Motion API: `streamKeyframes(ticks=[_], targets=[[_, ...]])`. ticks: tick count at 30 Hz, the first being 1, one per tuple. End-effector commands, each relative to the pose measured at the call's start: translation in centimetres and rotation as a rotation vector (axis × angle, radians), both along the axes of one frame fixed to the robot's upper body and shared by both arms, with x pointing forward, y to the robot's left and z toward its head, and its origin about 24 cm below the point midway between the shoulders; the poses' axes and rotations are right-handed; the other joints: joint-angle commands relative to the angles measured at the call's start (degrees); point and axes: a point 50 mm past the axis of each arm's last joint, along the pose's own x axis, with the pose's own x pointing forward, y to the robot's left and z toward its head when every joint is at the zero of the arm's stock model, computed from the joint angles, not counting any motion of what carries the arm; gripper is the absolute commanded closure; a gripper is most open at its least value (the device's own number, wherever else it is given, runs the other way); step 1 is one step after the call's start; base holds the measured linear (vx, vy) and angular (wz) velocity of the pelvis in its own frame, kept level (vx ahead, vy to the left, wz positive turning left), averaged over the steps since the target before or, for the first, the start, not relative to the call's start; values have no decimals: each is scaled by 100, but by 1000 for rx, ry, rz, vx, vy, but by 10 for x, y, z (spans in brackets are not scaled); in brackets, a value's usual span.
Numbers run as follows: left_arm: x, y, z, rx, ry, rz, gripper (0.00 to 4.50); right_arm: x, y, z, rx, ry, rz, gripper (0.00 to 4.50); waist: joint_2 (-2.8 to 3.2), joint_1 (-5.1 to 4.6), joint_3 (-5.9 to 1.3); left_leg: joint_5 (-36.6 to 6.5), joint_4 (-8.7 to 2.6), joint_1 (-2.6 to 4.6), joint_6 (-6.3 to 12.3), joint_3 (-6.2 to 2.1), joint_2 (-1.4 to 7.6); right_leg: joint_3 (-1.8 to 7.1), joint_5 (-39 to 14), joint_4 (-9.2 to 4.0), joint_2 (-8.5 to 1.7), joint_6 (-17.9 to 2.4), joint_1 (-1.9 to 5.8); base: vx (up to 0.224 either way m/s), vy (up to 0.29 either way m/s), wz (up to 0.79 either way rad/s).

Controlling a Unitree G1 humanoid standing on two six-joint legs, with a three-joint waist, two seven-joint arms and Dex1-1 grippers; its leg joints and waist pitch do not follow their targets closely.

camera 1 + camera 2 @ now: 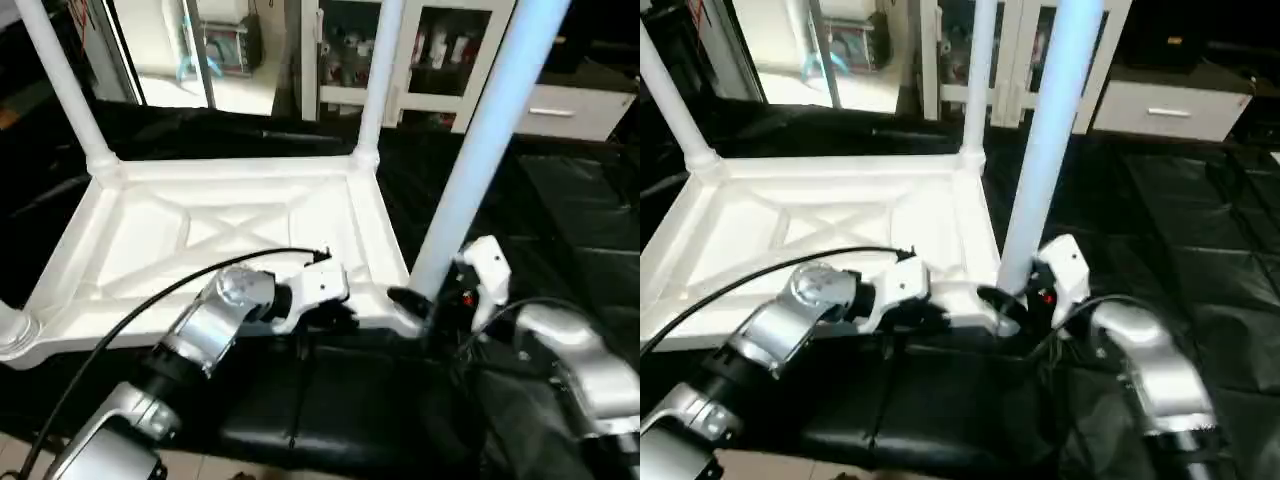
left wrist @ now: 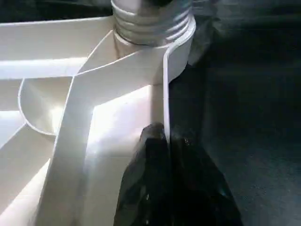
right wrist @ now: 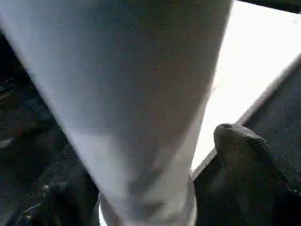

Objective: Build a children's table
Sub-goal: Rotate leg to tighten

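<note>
**Asker:** On the black mat, where is the children's table (image 1: 220, 240), and which way does it point?

**Describer:** It lies upside down in front of the robot, ribbed X-braced underside facing up. The top's long axis runs left to right across the head views. Legs stand in the corner sockets: two far ones, and the near-right leg (image 1: 480, 150), whose long axis runs from its socket upward, leaning slightly to the right, narrow end out of frame. A near-left socket sits at the picture's edge.

**Asker:** What are the grippers doing?

**Describer:** The left gripper (image 2: 162, 155) has its jaws pressed together on the thin near rim of the top, pinching it just beside the near-right socket. The right gripper (image 3: 141, 188) has its jaws spread either side of the near-right leg's base; one fingertip (image 3: 240, 146) stands apart from the tube, so it looks loose, not clamped.

**Asker:** How should this step be done well?

**Describer:** Judging by this, the leg is being seated. Keep the rim pinned so the top cannot slide, re-grip low on the tube, and turn or press straight along the leg's axis, avoiding sideways pull that would cross the threads.
</note>
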Motion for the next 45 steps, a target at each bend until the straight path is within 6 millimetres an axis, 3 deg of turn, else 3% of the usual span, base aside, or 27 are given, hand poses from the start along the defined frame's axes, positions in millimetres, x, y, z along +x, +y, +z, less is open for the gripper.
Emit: streamKeyframes(ticks=[1, 4, 9, 17, 32, 38, 40, 44, 45], targets=[[-6, -4, 5, -65, 19, -54, 450, -6, -2, 6, -5, 14, 80, 45, -117, 20, -306, -1095, -433, 26, 418, -149, 354, 246, -1484, -396, -359, -1277, 270, 0, 0, 0], [-5, 0, 5, -48, 19, -47, 450, -19, -6, 4, -52, 83, 236, 45, -127, 37, -303, -1096, -427, 20, 456, -153, 359, 245, -1564, -403, -358, -1243, 266, 0, 0, 0], [-5, 1, 5, -46, 17, -38, 450, -20, -7, -1, -64, 97, 286, 45, -143, 30, -308, -1142, -425, 25, 396, -164, 360, 238, -1778, -420, -372, -1224, 242, 0, 0, 0], [-7, 2, 6, -38, 26, -50, 450, -7, 0, -7, -55, 57, 273, 116, -145, 26, -332, -838, -396, 19, 521, -151, 346, 228, -1245, -354, -352, -1412, 256, 0, 0, 0], [-8, 6, 4, -14, 27, -47, 450, -6, -3, -8, -66, 76, 345, 234, -156, 40, -340, -741, -377, 22, 595, -148, 351, 226, -1141, -329, -354, -1479, 275, 0, 0, 0], [-1, 3, 3, 0, 11, 25, 450, 4, -6, -20, -134, 80, 193, 241, -149, 15, -320, -868, -388, 27, 498, -144, 344, 219, -1375, -354, -340, -1445, 251, 0, 0, 0], [2, 1, 2, 1, 13, 57, 450, 9, -8, -25, -150, 86, 107, 242, -157, -19, -301, -1164, -412, 31, 333, -161, 333, 216, -1835, -410, -345, -1294, 250, 0, 0, 0], [16, -7, 1, 14, -16, 207, 450, 21, -5, -36, -125, 98, -126, 243, -170, -114, -299, -1663, -449, 70, 43, -200, 309, 195, -2466, -486, -326, -1034, 208, 0, 0, 0], [29, -16, 2, 5, -25, 370, 450, 33, -1, -44, -113, 113, -359, 244, -181, -145, -302, -1680, -459, 41, 7, -215, 309, 194, -2461, -483, -325, -985, 233, 0, 0, 0]])
